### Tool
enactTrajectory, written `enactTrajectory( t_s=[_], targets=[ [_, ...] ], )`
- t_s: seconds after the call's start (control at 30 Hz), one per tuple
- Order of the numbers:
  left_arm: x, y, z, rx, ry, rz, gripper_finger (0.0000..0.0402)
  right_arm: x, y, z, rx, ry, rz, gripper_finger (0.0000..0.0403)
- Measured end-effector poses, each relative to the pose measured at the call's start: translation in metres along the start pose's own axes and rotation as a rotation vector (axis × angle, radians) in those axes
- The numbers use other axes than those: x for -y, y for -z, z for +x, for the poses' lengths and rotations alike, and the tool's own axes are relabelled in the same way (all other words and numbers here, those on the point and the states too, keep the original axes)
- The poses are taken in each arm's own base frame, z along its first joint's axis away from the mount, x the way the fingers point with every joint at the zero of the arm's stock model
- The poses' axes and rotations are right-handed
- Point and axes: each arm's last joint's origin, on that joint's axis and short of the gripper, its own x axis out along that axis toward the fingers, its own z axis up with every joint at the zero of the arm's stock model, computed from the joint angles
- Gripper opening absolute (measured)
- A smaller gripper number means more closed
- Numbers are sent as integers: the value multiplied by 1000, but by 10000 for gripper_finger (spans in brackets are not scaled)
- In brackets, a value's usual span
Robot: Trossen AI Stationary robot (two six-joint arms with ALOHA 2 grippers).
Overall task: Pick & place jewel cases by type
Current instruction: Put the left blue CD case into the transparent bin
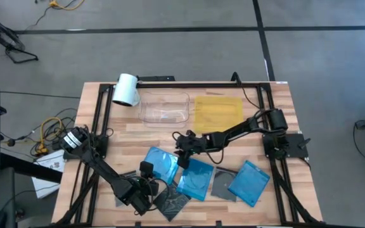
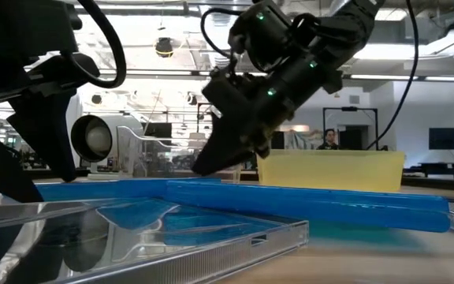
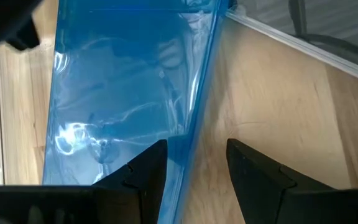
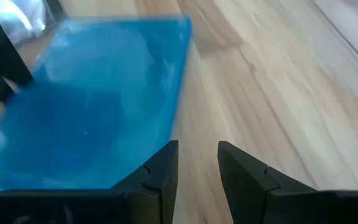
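From the overhead camera I see my left gripper (image 1: 146, 190) low at the table's near edge, beside a grey-clear case (image 1: 172, 201); its fingers (image 3: 143, 168) straddle the edge of a blue case (image 3: 123, 93), with a gap showing, so I cannot tell whether they grip it. My right gripper (image 1: 184, 157) sits over the middle blue case (image 1: 195, 179), jaws apart, holding nothing. A third blue case (image 1: 250, 182) lies rightmost.
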Motion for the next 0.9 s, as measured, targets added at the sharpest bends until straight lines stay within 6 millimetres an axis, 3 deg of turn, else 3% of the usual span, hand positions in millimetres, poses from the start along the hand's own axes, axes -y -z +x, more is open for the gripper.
enactTrajectory(
  t_s=[0.9],
  targets=[
    [-3, -1, 2, -6, -5, -19, 160, 1, 1, 1, -48, -40, 8, 107]
  ],
)
